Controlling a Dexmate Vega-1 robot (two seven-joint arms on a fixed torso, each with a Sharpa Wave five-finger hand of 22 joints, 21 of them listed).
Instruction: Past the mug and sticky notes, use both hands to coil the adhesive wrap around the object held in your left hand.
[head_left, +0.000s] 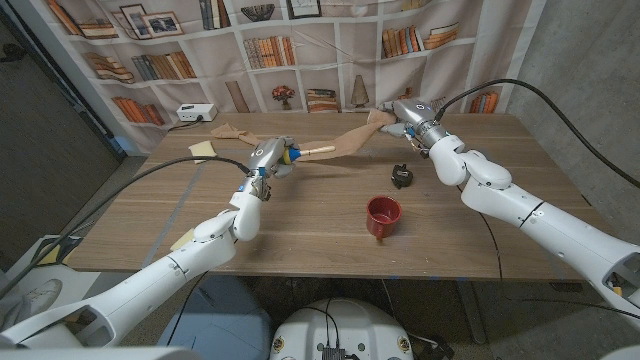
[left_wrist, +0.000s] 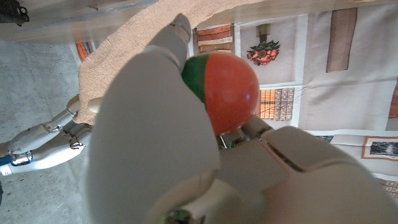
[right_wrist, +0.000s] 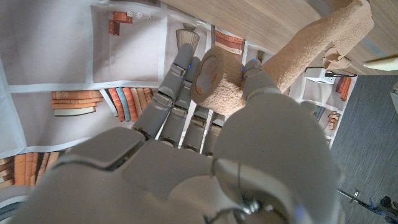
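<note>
Bookshelf backdrop (head_left: 300, 40) behind wooden table (head_left: 300, 220); left hand (head_left: 268, 157) fingers grip toy (left_wrist: 224, 84), right hand (head_left: 408, 115) wrap roll (right_wrist: 214, 84).

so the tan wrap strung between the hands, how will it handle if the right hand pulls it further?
The wrap is probably floppy: it sags between the left hand and right hand. It looks fuzzy and crinkled, so likely grippy rather than slippery. The roll seems light, pinched by fingertips alone.
</note>
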